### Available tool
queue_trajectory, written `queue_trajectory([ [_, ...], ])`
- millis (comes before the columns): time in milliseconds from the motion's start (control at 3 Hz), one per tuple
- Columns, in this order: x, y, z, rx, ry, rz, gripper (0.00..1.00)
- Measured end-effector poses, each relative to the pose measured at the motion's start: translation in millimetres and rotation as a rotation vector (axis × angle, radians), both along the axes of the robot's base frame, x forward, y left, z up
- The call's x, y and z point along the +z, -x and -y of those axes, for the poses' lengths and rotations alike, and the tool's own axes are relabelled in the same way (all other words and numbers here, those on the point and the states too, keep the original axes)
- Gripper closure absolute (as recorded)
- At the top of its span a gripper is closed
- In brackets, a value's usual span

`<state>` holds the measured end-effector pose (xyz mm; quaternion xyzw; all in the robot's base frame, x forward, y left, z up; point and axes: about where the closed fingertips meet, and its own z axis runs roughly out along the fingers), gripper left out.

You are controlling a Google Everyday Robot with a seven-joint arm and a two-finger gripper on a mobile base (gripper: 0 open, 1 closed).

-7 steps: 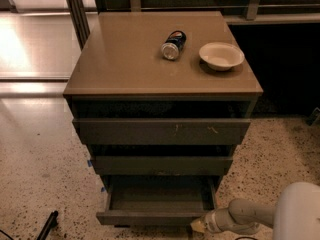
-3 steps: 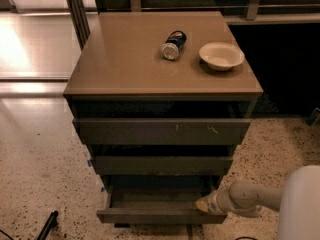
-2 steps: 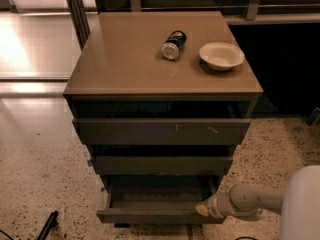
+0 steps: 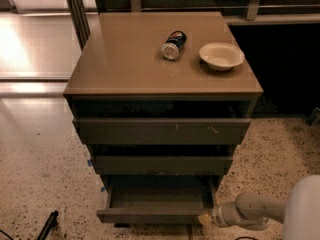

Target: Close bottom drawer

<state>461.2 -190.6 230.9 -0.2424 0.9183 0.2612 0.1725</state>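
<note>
The bottom drawer (image 4: 155, 215) is the lowest and narrowest of three dark grey-brown drawers. It stands pulled out, showing its shallow empty box. My gripper (image 4: 206, 219) is low at the right end of the drawer's plain front, touching or nearly touching it. The pale arm (image 4: 250, 211) reaches in from the lower right.
The middle drawer (image 4: 162, 165) and the scratched top drawer (image 4: 161, 131) sit above. On the cabinet top (image 4: 125, 59) lie a soda can (image 4: 173, 44) on its side and a white bowl (image 4: 221, 55). Speckled floor surrounds the cabinet. A dark object (image 4: 47, 224) lies at lower left.
My gripper moved from below the drawer's right corner up against the right end of its front. The drawer still stands out about as far.
</note>
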Motion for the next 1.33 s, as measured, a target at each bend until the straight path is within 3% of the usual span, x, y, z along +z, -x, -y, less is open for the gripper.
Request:
queue_trajectory([
  [333, -20, -12, 8, -0.012, -0.056, -0.035, 1.0],
  [1333, -25, -39, 9, -0.024, -0.071, -0.062, 1.0],
])
